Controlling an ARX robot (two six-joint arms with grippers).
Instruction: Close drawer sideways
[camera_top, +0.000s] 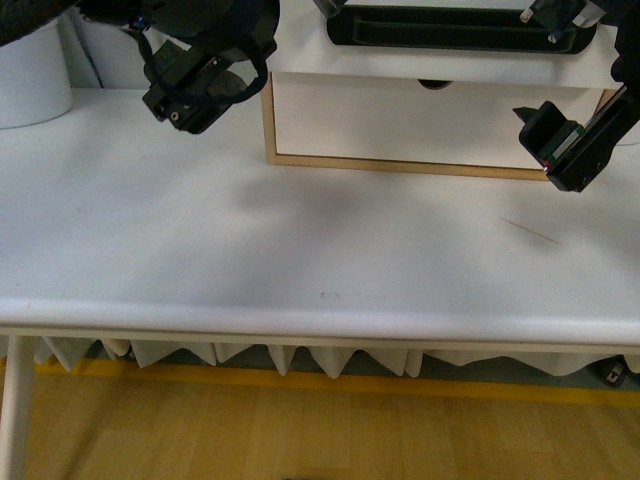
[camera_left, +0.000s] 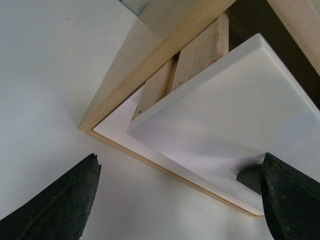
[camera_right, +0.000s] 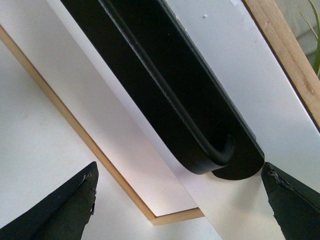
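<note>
The drawer (camera_top: 300, 35) is at the top centre of the front view, white-fronted with a long black bar handle (camera_top: 460, 28). In the left wrist view its front (camera_left: 225, 115) stands out from the light-wood cabinet (camera_left: 135, 70). A dark half-round notch (camera_left: 248, 177) shows at its edge. My left gripper (camera_top: 190, 95) hangs open beside the cabinet's left corner, touching nothing, with tabletop, cabinet edge and drawer front in view between its fingers (camera_left: 65, 205). My right gripper (camera_top: 570, 140) is open near the cabinet's right end. The handle's end (camera_right: 210, 150) lies just beyond its fingertips (camera_right: 285, 200).
A plain white drawer front (camera_top: 400, 120) without a handle sits below the drawer. The cabinet stands at the back of a white table (camera_top: 300, 250). A white round container (camera_top: 30, 75) stands at the far left. A thin dark mark (camera_top: 530, 230) lies on the tabletop.
</note>
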